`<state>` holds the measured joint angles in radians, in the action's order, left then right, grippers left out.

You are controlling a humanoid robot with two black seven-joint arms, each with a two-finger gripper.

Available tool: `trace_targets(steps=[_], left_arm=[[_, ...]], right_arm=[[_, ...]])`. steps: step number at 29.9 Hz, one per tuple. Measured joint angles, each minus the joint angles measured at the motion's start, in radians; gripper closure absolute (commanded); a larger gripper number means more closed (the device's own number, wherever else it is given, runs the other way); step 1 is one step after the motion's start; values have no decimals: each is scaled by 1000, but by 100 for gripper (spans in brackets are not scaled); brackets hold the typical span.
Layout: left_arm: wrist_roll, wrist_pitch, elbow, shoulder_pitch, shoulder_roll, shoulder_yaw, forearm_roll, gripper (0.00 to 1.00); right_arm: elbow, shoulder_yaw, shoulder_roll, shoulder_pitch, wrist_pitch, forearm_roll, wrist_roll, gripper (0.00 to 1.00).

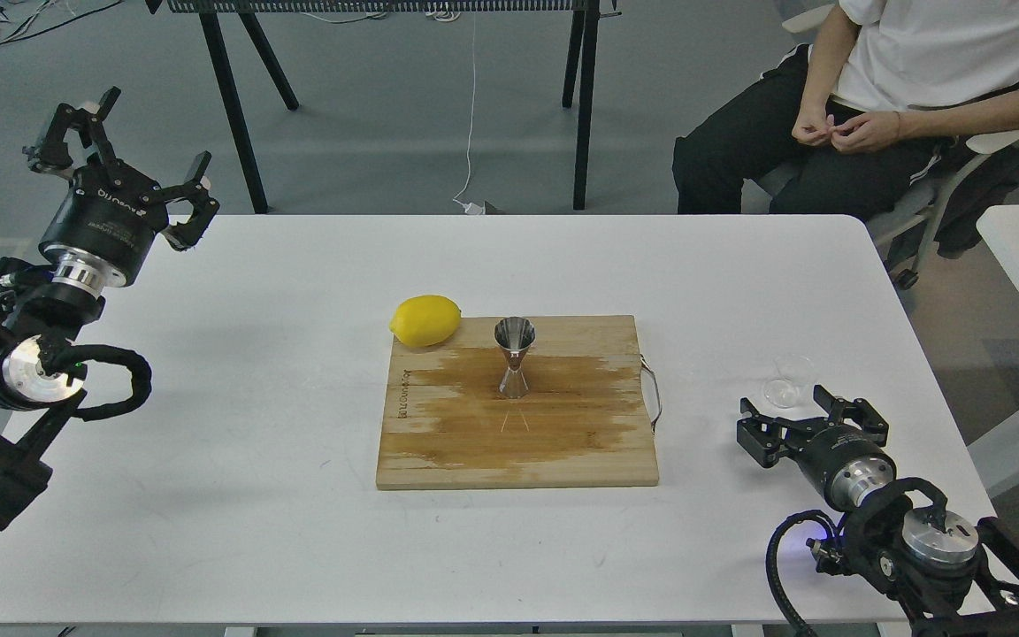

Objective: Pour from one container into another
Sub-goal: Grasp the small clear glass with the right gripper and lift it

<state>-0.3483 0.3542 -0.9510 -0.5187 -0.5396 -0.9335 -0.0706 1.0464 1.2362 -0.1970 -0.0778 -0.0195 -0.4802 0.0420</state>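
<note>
Head view: right tool (pixel 800 418) near worktop's (pixel 209 531) right edge, jaws spread, aimed at small clear glass cup (pixel 788 381) just beyond, likely lining up grasp. Shiny steel hourglass jigger (pixel 515 356) upright on wooden board (pixel 439 451), mid-worktop, ready as target. Left tool (pixel 134 146) spread, idle off left edge. Cup contents unreadable.

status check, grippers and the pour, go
Left gripper open, raised off the table's left edge. Right gripper open, empty, just short of the glass cup. Jigger upright on the cutting board, lemon beside it, path clear.
</note>
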Motion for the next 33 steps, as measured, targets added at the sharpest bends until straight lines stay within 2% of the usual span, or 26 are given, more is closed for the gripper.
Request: trace_targets(steps=[5, 19, 25, 33], left_arm=[[-3, 0, 0, 0, 0, 2, -1, 0], [-3, 0, 0, 0, 0, 4, -5, 0], [-3, 0, 0, 0, 1, 4, -6, 0], [-3, 0, 0, 0, 1, 2, -6, 0]], right_arm=[[-56, 3, 22, -20, 6, 0, -6, 0], [-71, 16, 18, -36, 35, 3, -11, 4], [-172, 15, 22, -105, 34, 5, -12, 5], [-197, 14, 22, -140, 33, 6, -11, 7]])
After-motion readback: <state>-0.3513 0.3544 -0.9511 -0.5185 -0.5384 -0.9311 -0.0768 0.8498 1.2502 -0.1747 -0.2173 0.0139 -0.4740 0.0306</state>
